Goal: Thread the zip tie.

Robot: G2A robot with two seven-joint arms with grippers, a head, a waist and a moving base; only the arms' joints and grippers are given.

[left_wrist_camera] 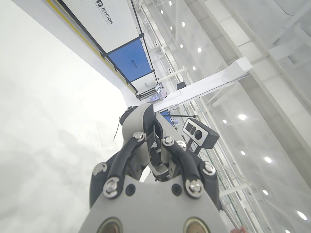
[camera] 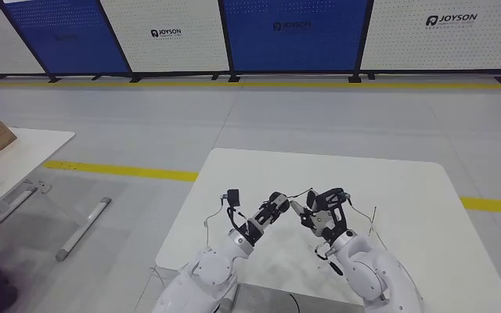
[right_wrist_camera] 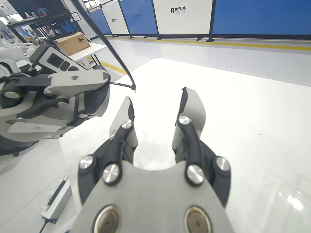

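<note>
Zip tie (right_wrist_camera: 107,42): light, springy, slick; clamped in left gripper (right_wrist_camera: 107,83). Right gripper (right_wrist_camera: 155,98) spread wide, empty; best grasp near head, just ahead.

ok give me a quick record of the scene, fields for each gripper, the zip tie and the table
left gripper: shut on the zip tie, held above the table
right gripper: open, empty, fingertips close to the tie but not touching
zip tie: black; a short stretch sticks out of the left gripper toward the right gripper, then the strap turns sharply up and away
threaded: cannot tell
table: white, under both arms
</note>
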